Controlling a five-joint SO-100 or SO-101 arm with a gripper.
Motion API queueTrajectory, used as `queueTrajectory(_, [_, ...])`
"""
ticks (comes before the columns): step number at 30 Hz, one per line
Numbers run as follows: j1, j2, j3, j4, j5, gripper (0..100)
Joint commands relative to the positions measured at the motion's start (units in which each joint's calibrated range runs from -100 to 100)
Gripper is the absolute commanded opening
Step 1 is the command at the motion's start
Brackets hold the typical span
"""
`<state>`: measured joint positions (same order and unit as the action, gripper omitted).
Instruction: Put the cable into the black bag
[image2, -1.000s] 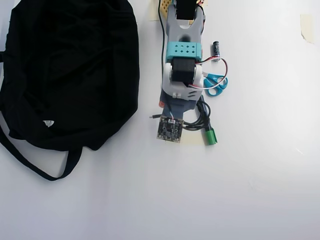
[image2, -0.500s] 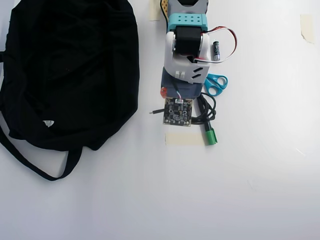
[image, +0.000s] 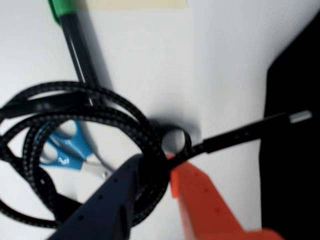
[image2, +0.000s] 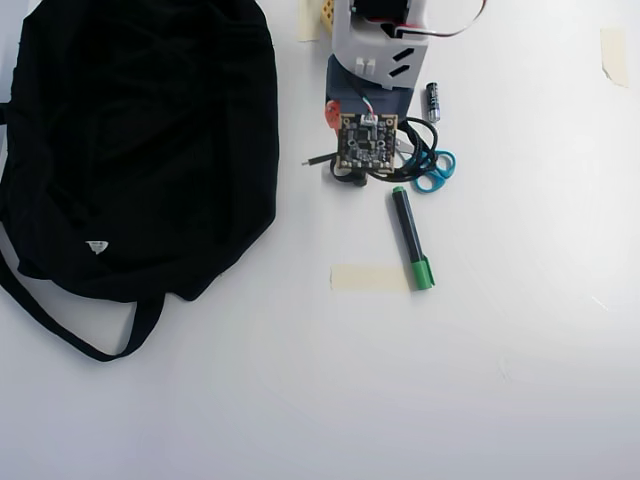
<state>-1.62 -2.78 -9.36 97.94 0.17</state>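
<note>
Closest to the wrist camera, two fingers of the gripper (image: 157, 165), one dark blue and one orange, sit on either side of the coil of the cable (image: 95, 112), apparently pinching the strands where they bunch up; whether the grip is firm cannot be told from the blur. The cable's straight tail runs off to the right of the gripper in the wrist view, ending in a small plug (image: 300, 116) that points toward the black bag (image: 295, 150).

Blue-handled scissors (image: 65, 147) lie under the coil just left of the gripper, and a green-capped marker (image: 75, 40) lies beyond them on the bench (image: 225, 60).

From overhead, the gripper (image2: 345, 150) is hidden under the wrist camera board, with the black bag (image2: 140, 140) well apart across the bench (image2: 450, 380).

Risks, as I judge them: a pinch on only some strands could let the coil unwind, and the stiff tail may catch the bag's floppy edge instead of dropping inside.
</note>
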Motion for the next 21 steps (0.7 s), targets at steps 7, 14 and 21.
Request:
queueTrajectory(7, [11.86,-13.73,8.82,1.46,1.35,2])
queueTrajectory(14, [23.01,-12.57,7.74,-0.52,1.56,2])
queueTrajectory(21, [32.36,-12.41,8.64,-11.63,1.56,2])
